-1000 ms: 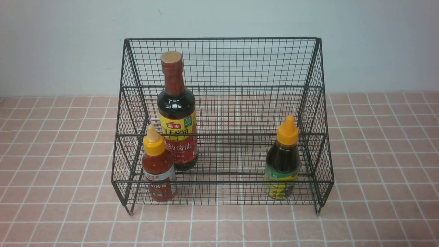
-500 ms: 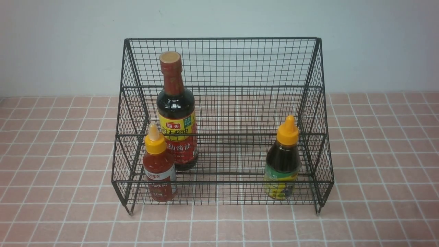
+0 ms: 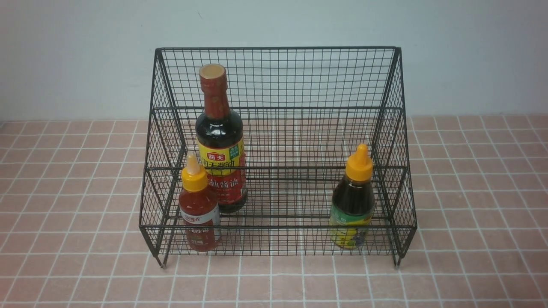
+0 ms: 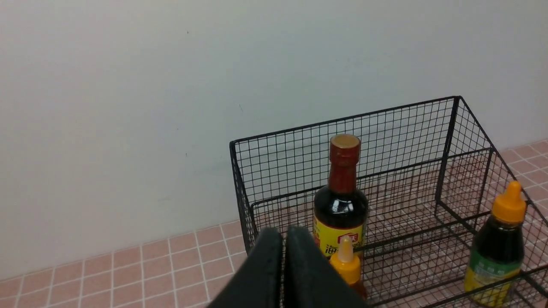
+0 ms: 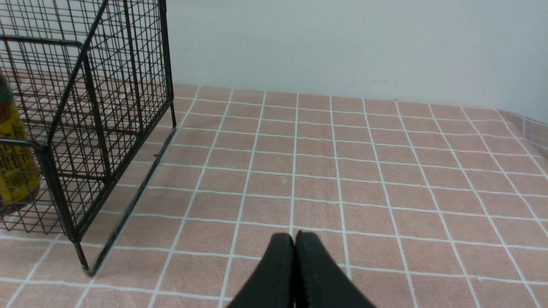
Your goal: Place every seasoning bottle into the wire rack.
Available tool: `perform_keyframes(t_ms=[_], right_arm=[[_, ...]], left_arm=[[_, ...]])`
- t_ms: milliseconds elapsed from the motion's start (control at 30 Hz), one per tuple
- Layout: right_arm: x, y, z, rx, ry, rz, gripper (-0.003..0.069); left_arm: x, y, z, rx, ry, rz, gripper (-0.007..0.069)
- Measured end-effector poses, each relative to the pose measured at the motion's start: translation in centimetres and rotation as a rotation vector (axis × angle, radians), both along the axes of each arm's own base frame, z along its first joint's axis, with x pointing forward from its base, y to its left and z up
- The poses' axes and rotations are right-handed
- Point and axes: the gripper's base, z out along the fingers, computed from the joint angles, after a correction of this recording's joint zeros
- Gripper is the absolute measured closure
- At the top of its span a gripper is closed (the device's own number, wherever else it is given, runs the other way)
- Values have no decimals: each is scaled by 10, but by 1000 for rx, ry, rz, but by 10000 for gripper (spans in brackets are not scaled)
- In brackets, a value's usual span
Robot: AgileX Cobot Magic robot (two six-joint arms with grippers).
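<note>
Well, all three seasoning bottles stand upright inside the black wire rack (image 3: pixel 278 149), so the task looks as good as finished, and the talk turns to what could spoil it. On the front tier, at about eight o'clock within the rack, sits the red-sauce squeeze bottle (image 3: pixel 199 214) with its yellow nozzle cap; just behind it, on the next step at ten o'clock, rises the tall soy-sauce bottle (image 3: pixel 220 158), and the two appear very close, perhaps touching. Over at four o'clock on the front tier stands the dark squeeze bottle with the orange cap (image 3: pixel 353 205), well apart from the others.

Neither arm shows in the front view. From the wrist cameras, the left gripper (image 4: pixel 283 233) has its jaws pressed together and holds nothing, looking toward the left side of the rack; the right gripper (image 5: pixel 294 239) is likewise closed and empty, over the pink tiled table (image 3: pixel 471 192) to the right of the rack.

The risk, as a judgement: the soy-sauce bottle is tall and narrow on a mesh step, so a careless sweep of the left arm could clip the rack's rim or the brown cap and topple it onto the red bottle. The right arm looks the safer.
</note>
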Motion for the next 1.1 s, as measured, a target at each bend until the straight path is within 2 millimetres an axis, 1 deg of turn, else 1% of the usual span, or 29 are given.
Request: perform_keyframes(t_ms=[67, 167, 200, 233, 267, 300, 333, 367, 467, 500, 533, 600, 1100], right_arm=[[0, 0, 0, 0, 0, 0, 671], [0, 0, 0, 0, 0, 0, 671], [0, 0, 0, 0, 0, 0, 671], [0, 0, 0, 0, 0, 0, 671], [0, 0, 0, 0, 0, 0, 671], [0, 0, 0, 0, 0, 0, 671], [0, 0, 0, 0, 0, 0, 671], [0, 0, 0, 0, 0, 0, 671], [0, 0, 0, 0, 0, 0, 671], [0, 0, 0, 0, 0, 0, 671], [0, 0, 0, 0, 0, 0, 671], [0, 0, 0, 0, 0, 0, 671], [0, 0, 0, 0, 0, 0, 671]], left_arm=[[0, 0, -18, 2, -17, 20, 631], [3, 0, -55, 5, -34, 71, 631], [5, 0, -75, 4, -40, 100, 631], [5, 0, -82, 4, -32, 110, 631], [8, 0, -113, -1, -20, 150, 631], [9, 0, -117, -2, -18, 153, 631], [10, 0, -126, -3, -18, 163, 631], [13, 0, -153, 1, 9, 182, 631], [19, -1, -196, 28, 105, 180, 631], [20, -2, -205, 39, 128, 172, 631], [21, -2, -219, 63, 166, 163, 631], [21, -3, -226, 75, 184, 158, 631], [22, -3, -226, 60, 181, 159, 631]])
